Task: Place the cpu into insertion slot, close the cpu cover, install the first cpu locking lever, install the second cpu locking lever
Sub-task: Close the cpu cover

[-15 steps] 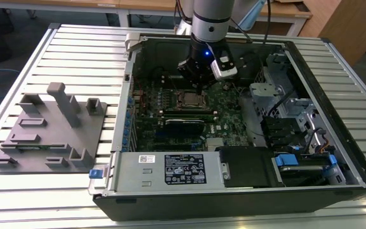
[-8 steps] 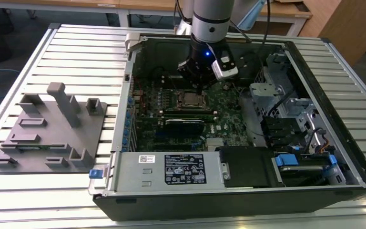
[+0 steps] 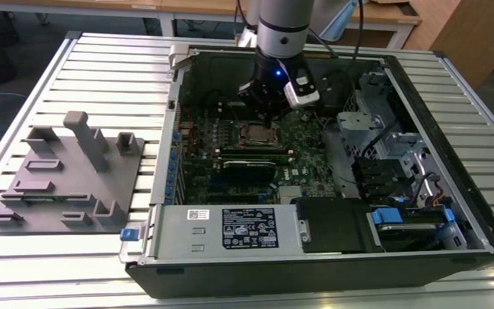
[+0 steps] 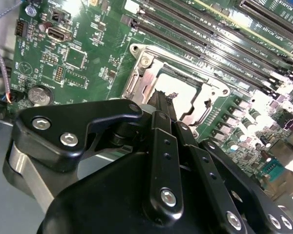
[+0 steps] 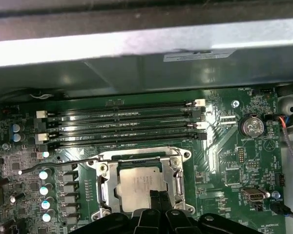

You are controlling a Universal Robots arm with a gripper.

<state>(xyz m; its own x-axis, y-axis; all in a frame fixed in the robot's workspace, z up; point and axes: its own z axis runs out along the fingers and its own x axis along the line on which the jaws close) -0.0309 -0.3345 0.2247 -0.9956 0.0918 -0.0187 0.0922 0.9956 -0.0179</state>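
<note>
Now the fingers (image 5: 155, 201) are closed together above the cpu (image 5: 136, 181); the cpu cover (image 5: 103, 187) lies shut.

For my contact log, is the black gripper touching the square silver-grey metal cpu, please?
Cannot tell: in the first wrist view the gripper overlaps the cpu, gap hidden.

One cpu (image 5: 139, 185), one cpu cover (image 5: 103, 187), four memory slots (image 5: 122, 115), one coin battery (image 5: 251, 126).

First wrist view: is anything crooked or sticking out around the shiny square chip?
Yes. A thin metal lever sticks out sideways from the cpu cover, over the green board, instead of lying tucked along the frame. The cpu itself sits flat and square in the window. Nothing looks broken.
</note>
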